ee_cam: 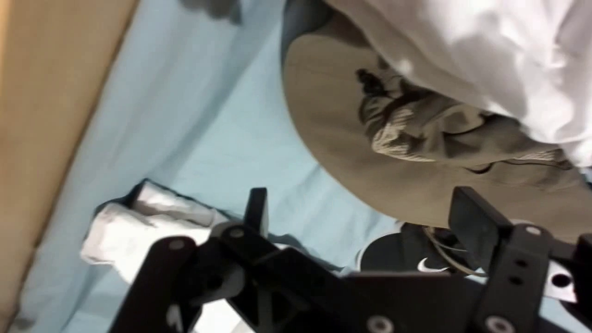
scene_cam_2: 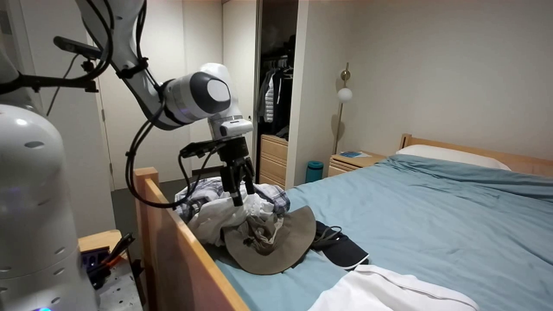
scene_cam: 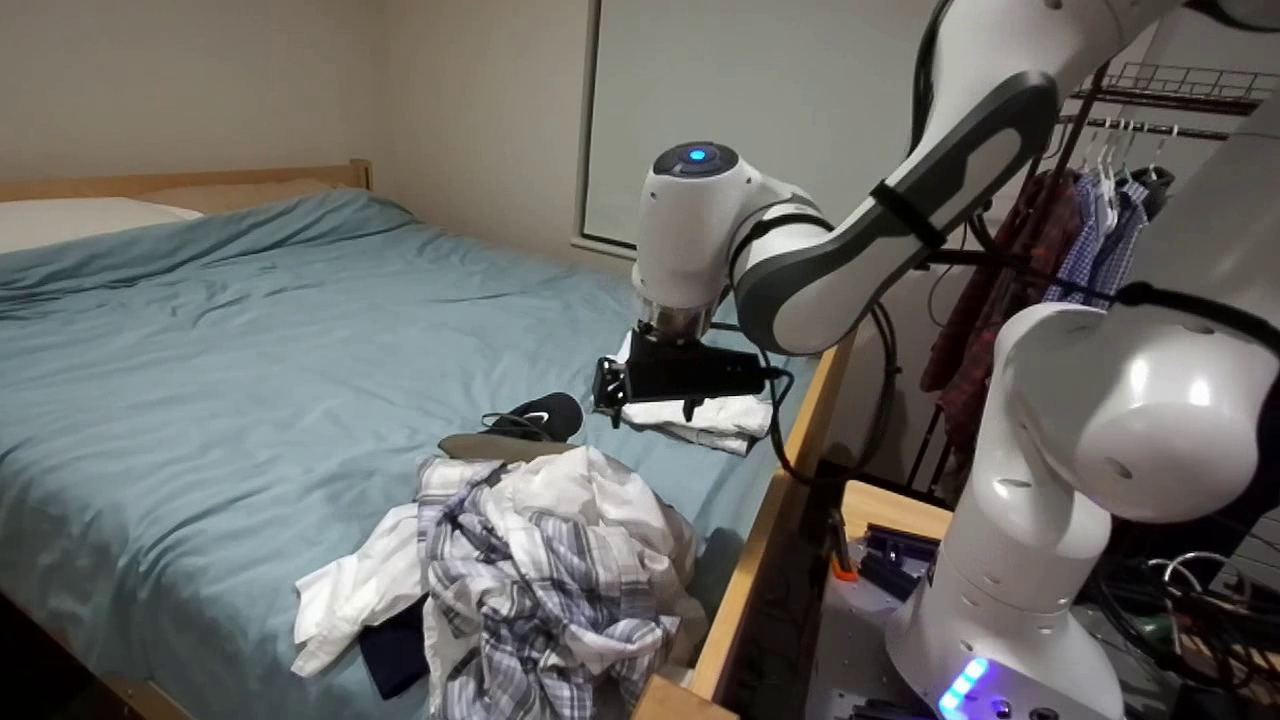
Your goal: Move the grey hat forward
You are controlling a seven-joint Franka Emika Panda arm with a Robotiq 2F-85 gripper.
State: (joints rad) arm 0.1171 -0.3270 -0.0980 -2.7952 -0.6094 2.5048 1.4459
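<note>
The grey hat is a brownish-grey, wide-brimmed hat with a crumpled crown. It lies on the bed in an exterior view (scene_cam_2: 298,242), and only a sliver of brim shows in an exterior view (scene_cam: 490,447). In the wrist view the hat (ee_cam: 328,125) is at upper right, its crown partly covered by white cloth. My gripper is open and empty, its fingers wide apart in the wrist view (ee_cam: 360,206). It hangs above the bed, apart from the hat, in both exterior views (scene_cam: 652,412) (scene_cam_2: 244,198). In the wrist view the right finger overlaps the brim's edge.
A black cap (scene_cam_2: 341,248) lies against the hat's brim. A heap of white and plaid clothes (scene_cam: 560,570) adjoins the hat. Folded white cloth (scene_cam_2: 389,291) lies on the hat's other side. A wooden bed rail (scene_cam_2: 194,242) runs between the robot base and the bed.
</note>
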